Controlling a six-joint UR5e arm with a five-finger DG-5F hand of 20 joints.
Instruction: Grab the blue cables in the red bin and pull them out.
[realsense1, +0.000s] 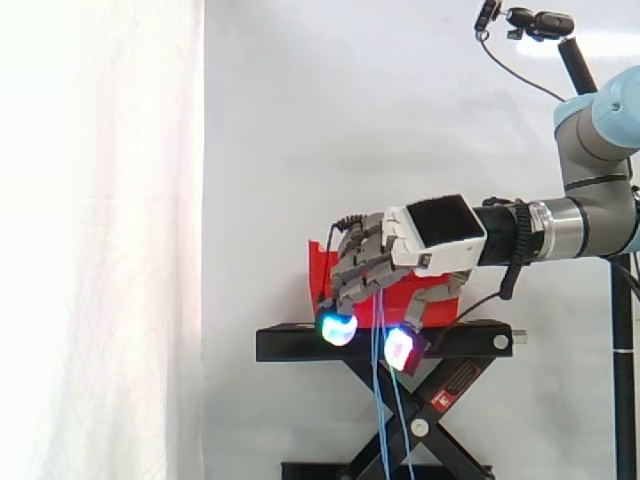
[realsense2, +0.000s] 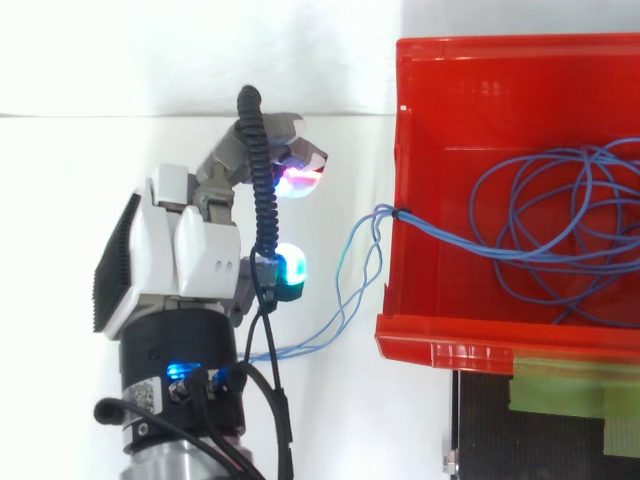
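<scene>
Blue cables (realsense2: 440, 232) mostly lie coiled inside the red bin (realsense2: 480, 80) at right. A few strands cross its left wall to the hand (realsense2: 190, 250), whose curled fingers seem clamped on them. Most of the pulling looks undone.

Bin (realsense2: 480, 345) on top of stand (realsense1: 380, 342), cables (realsense2: 450, 237) coiled inside bin, several strands crossing over one bin wall, hand (realsense2: 200, 240) outside bin beside that wall, closed round those strands, strand ends hanging below bin in front of stand.
</scene>
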